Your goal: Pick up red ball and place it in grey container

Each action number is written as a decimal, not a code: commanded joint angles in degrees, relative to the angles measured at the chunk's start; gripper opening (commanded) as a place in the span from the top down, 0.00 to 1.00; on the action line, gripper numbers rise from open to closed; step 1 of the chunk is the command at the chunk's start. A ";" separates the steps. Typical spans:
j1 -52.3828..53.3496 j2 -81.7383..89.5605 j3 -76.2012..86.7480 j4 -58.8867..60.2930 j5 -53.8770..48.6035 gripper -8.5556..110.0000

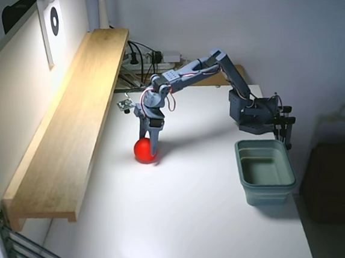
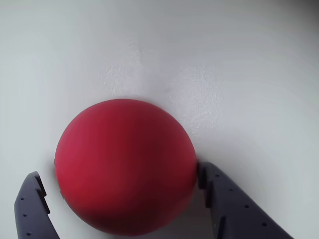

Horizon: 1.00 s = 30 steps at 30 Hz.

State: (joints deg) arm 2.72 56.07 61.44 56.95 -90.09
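Note:
The red ball rests on the white table, left of centre in the fixed view. My gripper points down at a slant over it, its fingers straddling the ball. The ball fills the lower middle of the wrist view, where my gripper is open around it. The right finger touches the ball's side. The left finger stands a narrow gap away from it. The grey container stands empty near the table's right edge, well away from the ball.
A long wooden shelf runs along the left wall beside the ball. The arm's base is clamped at the table's right edge just behind the container. Cables and a power strip lie at the back.

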 commanded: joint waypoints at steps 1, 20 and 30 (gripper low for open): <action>0.79 2.08 0.59 -0.83 0.09 0.61; 0.79 2.06 0.74 -1.00 0.09 0.73; 0.79 2.06 0.74 -1.00 0.09 0.73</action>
State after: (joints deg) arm 2.29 56.07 62.49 55.72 -90.09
